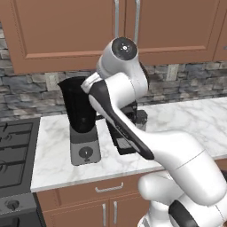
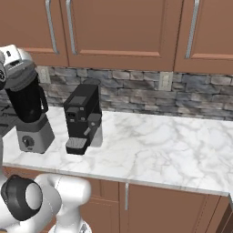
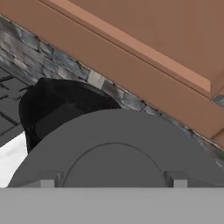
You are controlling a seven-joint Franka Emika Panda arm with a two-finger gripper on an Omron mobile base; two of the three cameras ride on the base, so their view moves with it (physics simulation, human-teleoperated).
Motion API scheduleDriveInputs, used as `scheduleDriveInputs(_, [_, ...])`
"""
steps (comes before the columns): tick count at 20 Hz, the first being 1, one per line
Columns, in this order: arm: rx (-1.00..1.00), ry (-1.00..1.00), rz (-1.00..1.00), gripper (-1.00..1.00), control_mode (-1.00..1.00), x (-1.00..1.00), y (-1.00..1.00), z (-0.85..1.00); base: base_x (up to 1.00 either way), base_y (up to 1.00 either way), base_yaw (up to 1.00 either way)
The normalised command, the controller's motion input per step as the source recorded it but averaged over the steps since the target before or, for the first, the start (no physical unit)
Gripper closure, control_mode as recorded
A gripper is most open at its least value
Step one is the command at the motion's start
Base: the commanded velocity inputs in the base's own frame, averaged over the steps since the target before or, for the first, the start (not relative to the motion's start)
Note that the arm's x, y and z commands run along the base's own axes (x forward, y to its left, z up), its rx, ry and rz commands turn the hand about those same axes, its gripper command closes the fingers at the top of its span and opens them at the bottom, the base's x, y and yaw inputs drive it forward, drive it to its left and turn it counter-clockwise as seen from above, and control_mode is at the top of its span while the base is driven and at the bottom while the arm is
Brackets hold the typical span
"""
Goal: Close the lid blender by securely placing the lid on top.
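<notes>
Right now the gripper's own state cannot be told: in the hand view the lid [image 3: 116, 153] sits close against the camera as a big grey disc, which suggests it is held, but only two fingertips show and the grip itself is hidden. From the right base view a grey round shape, likely the lid [image 2: 20, 75], hangs tilted just over the mouth of the blender [image 2: 28, 113], partly masked by the white hand.

In the hand view the dark jar opening lies behind and to the left of the disc, so the two look off-centre and the disc is not level with the rim. That is the main risk, in my judgement: lowered like this, one edge of the lid could catch the rim or the spout and sit cocked rather than seated. Let go in that pose, it could slide off onto the counter [image 1: 53, 155].

The blender [image 1: 82, 128] stands near the counter's left edge, close to the stove [image 1: 13, 150], with the coffee machine [image 2: 82, 118] just beside it. A sideways push on the tall jar could tip it or shove it toward that edge.
</notes>
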Motion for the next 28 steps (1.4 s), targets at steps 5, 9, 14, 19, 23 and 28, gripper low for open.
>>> scheduleDriveInputs(5, [0.00, 0.02, 0.06, 1.00, -1.00, 0.37, 0.62, 0.40, 0.00, 0.00, 0.00])
scheduleDriveInputs(9, [0.00, 0.10, 0.02, 1.00, -1.00, 0.48, 0.53, 0.44, 0.00, 0.00, 0.00])
scheduleDriveInputs(14, [0.00, 0.06, 0.00, 1.00, -1.00, 0.17, 0.06, 0.01, 0.00, 0.00, 0.00])
scheduleDriveInputs(19, [0.00, 0.03, 0.00, 1.00, -1.00, 0.00, 0.00, -0.20, 0.00, 0.00, 0.00])
scheduleDriveInputs(23, [0.01, 0.02, 0.00, 1.00, -1.00, 0.00, 0.00, -0.32, 0.00, 0.00, 0.00])
scheduleDriveInputs(28, [0.11, 0.00, 0.00, 1.00, -1.00, 0.00, -0.14, -0.13, 0.00, 0.00, 0.00])
